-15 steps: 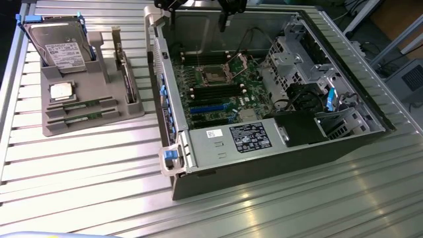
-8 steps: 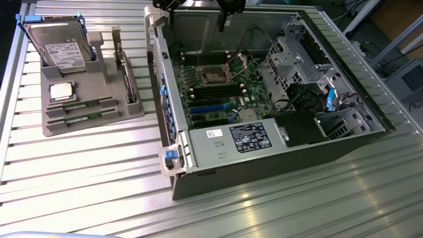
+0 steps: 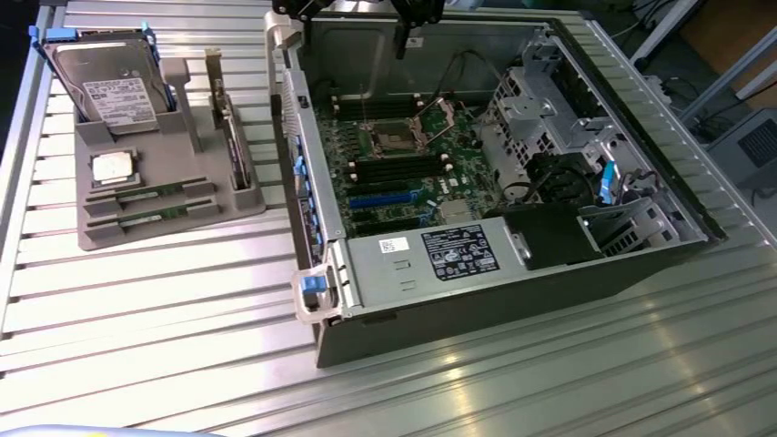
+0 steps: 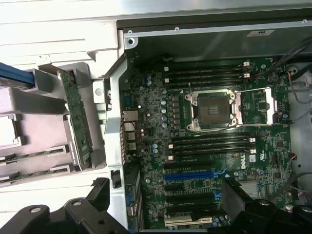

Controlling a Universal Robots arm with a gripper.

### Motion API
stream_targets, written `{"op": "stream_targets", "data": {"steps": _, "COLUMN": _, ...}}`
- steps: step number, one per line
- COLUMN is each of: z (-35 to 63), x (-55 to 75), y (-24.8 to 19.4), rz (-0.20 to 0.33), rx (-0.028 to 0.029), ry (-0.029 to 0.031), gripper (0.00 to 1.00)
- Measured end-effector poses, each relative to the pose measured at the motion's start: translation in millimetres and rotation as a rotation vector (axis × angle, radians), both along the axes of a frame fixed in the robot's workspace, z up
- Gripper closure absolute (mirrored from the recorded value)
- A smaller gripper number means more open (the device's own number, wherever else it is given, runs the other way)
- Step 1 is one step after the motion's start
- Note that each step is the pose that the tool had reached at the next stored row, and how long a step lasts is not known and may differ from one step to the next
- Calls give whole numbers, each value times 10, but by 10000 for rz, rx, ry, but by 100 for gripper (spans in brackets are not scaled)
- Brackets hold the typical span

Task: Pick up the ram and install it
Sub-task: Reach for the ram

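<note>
Two alike green ram sticks [image 3: 152, 193] [image 3: 159, 216] lie flat in slots of the grey holder tray [image 3: 182, 232] at the exterior view's left; the wrist view shows them as ram sticks [image 4: 30, 157] [image 4: 25, 176] at its edge. My gripper [image 3: 355, 38] hangs over the far end of the open computer case [image 3: 510, 300], well away from the tray. It is open, with its black fingers [image 4: 85, 212] spread wide above the motherboard [image 4: 151, 112] and nothing between them. Empty black memory slots [image 4: 209, 73] [image 4: 209, 144] run on both sides of the processor socket [image 4: 213, 109].
The tray also carries a silver hard drive [image 3: 112, 86] with a white label, a square silver processor chip [image 3: 113, 167] and upright green cards [image 3: 231, 127] [image 4: 78, 119]. Inside the case are a drive cage [image 3: 540, 100], cables [image 3: 479, 73] and a power supply [image 3: 449, 253].
</note>
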State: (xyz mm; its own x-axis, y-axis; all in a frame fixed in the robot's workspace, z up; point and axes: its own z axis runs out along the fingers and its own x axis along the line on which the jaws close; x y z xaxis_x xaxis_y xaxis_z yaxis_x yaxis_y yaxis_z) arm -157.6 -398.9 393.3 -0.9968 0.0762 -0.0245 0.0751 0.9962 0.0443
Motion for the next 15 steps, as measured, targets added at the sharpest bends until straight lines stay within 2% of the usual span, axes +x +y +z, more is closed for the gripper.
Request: {"op": "stream_targets", "data": {"steps": 15, "z": 0, "x": -146, "y": 0, "rz": 0, "rx": 0, "ry": 0, "gripper": 1}}
